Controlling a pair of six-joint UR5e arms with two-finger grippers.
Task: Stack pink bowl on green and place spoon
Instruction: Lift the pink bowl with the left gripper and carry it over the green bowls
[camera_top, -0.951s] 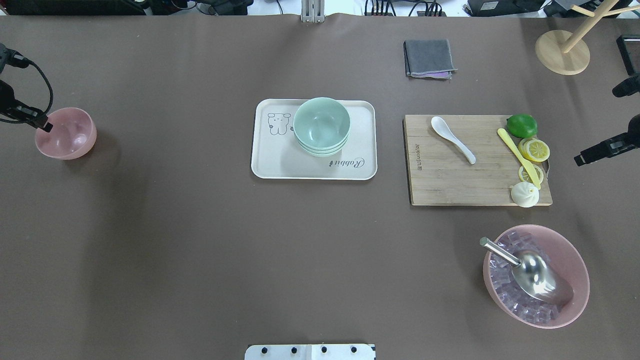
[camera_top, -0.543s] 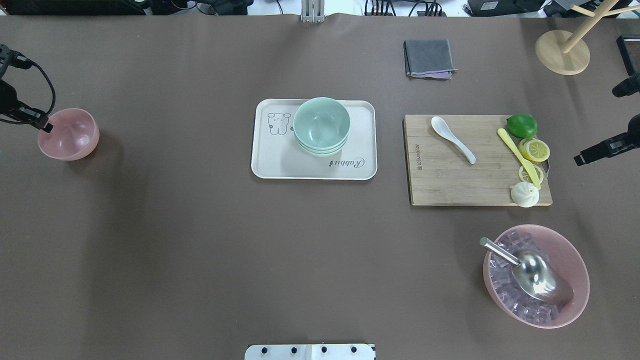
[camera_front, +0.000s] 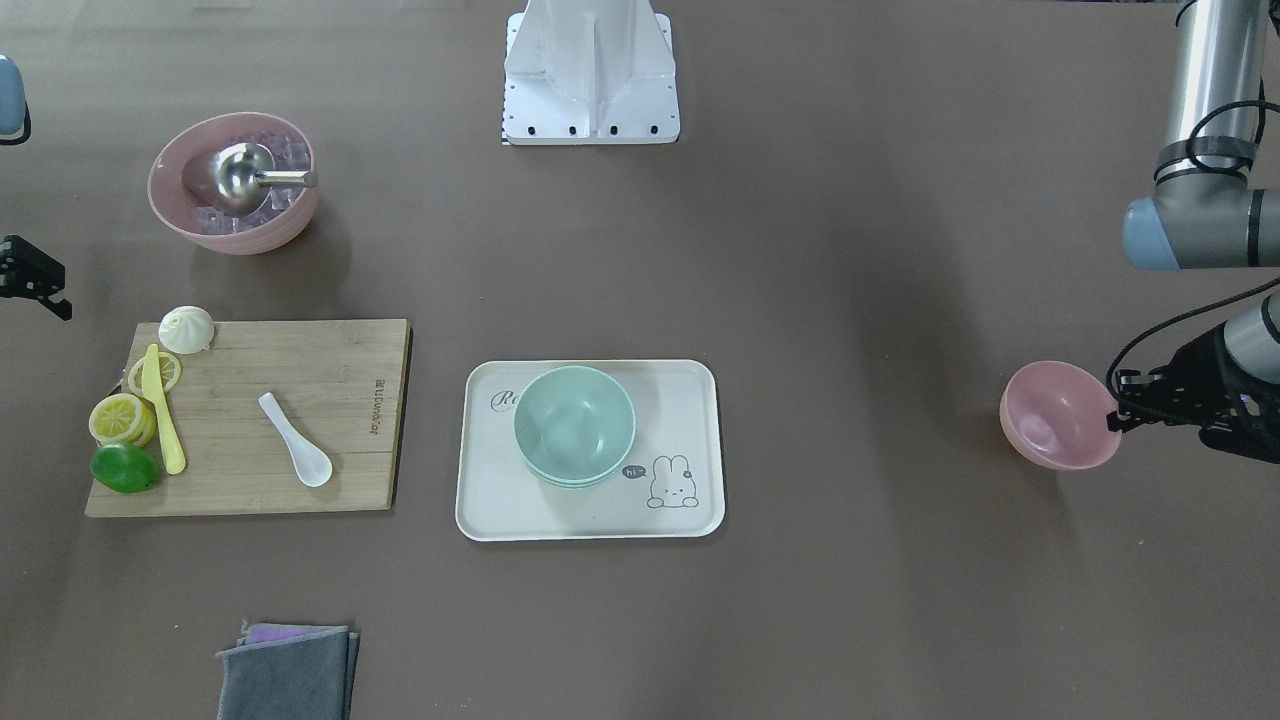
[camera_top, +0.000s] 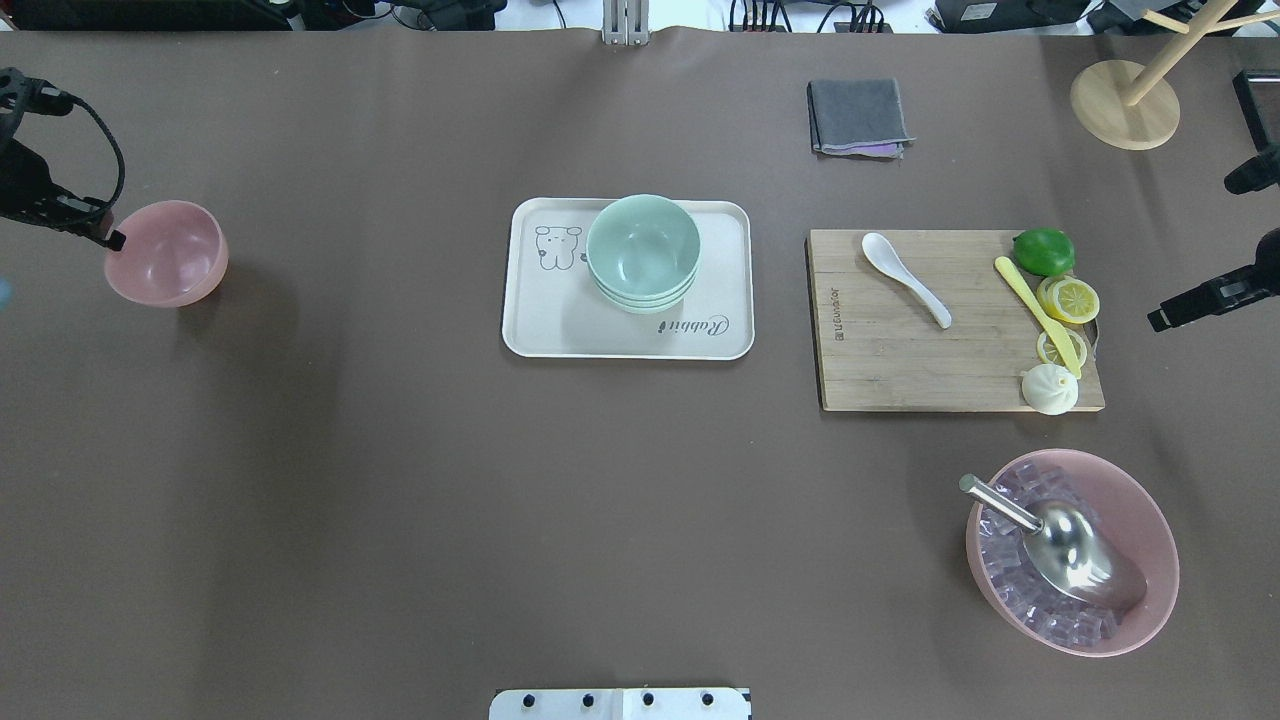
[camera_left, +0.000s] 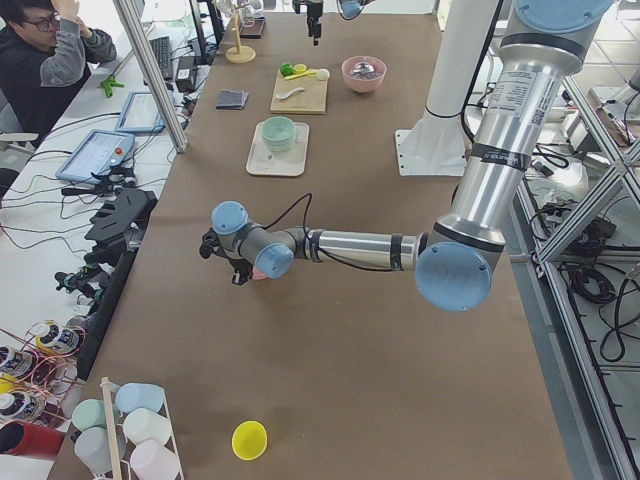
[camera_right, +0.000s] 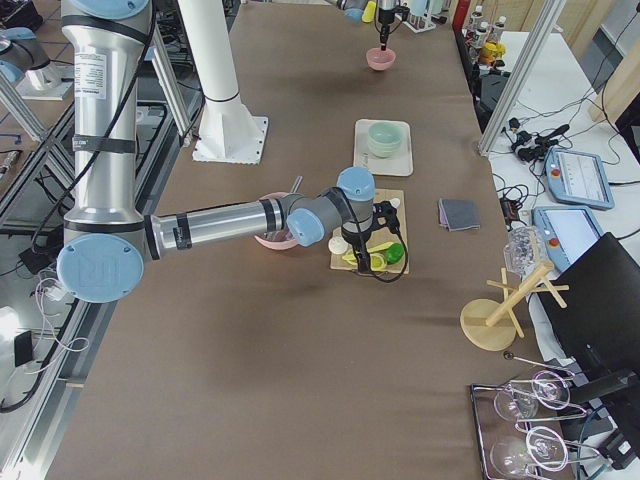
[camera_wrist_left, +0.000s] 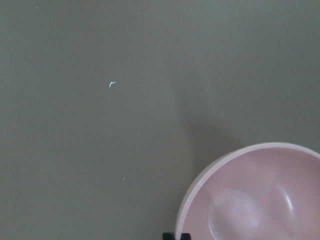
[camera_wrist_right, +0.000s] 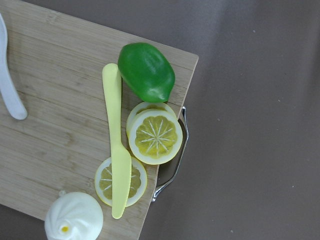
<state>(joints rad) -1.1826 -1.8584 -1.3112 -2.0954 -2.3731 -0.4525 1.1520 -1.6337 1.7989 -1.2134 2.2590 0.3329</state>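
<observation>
One small pink bowl (camera_top: 167, 253) is at the far left end of the table (camera_top: 400, 500), well apart from the other things. We see the left gripper (camera_top: 110, 239) pinching its rim on the side away from the tray. In the left wrist view two dark fingertips (camera_wrist_left: 168, 234) straddle the rim, drawn in narrow around it. The bowl is mouth up, and its shadow falls offset on the brown cover. We read it as raised off the surface, though we cannot be sure.

The green bowls (camera_top: 642, 250), nested mouth up, stand toward the far edge of the pale tray (camera_top: 525, 320) at the table's middle, just beside its printed rabbit (camera_top: 557, 247).

The white spoon (camera_top: 905, 278) lies scoop up on the wooden cutting board (camera_top: 900, 375) to the right of the tray. Its scoop is near the board's far edge and its handle slants toward the robot. Along the board's right edge we find a yellow knife (camera_top: 1035, 310), a lime (camera_top: 1044, 251), lemon slices (camera_top: 1068, 299) and a white bun (camera_top: 1049, 388).

The right gripper (camera_top: 1158, 321) hovers just off that end of the board, apart from everything. We cannot tell how its fingers stand.

Nearer the robot on the right stands a larger pink bowl (camera_top: 1150, 520) of ice cubes with a metal scoop (camera_top: 1080, 550) in it. A folded grey cloth (camera_top: 858, 117) lies at the far side, and a wooden stand (camera_top: 1125, 105) is in the far right corner.
</observation>
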